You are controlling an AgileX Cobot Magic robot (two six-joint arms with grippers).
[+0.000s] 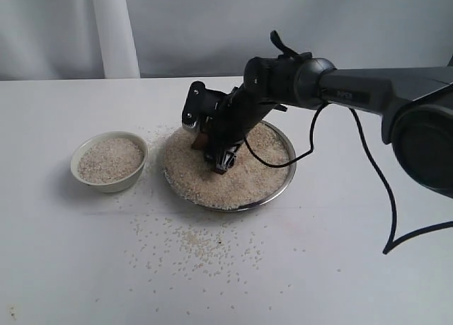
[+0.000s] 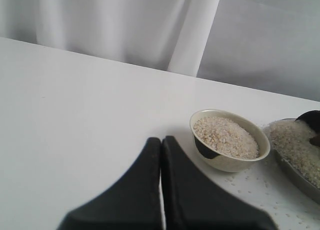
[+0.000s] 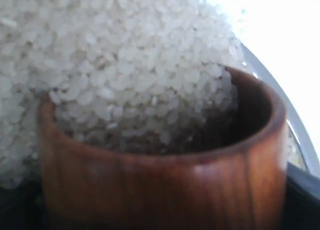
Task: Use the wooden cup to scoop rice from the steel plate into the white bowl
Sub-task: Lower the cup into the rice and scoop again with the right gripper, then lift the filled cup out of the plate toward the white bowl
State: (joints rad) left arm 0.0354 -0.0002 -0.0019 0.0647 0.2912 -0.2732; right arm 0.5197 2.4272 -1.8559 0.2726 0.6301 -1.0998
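Observation:
The steel plate [image 1: 284,187] sits mid-table, heaped with rice [image 1: 237,183]. My right gripper [image 1: 214,146] reaches down into it from the right, shut on the wooden cup [image 1: 199,141], which is pushed into the heap. In the right wrist view the reddish-brown cup [image 3: 165,185] lies tilted against the rice [image 3: 125,64], with grains spilling into its mouth. The white bowl [image 1: 110,184] stands to the left of the plate, filled with rice to near its rim. My left gripper [image 2: 161,140] is shut and empty above bare table, short of the white bowl [image 2: 235,164].
Loose grains [image 1: 205,243] are scattered over the table in front of the plate and the bowl. A black cable [image 1: 375,176] hangs from the right arm to the table. White curtains close off the back edge.

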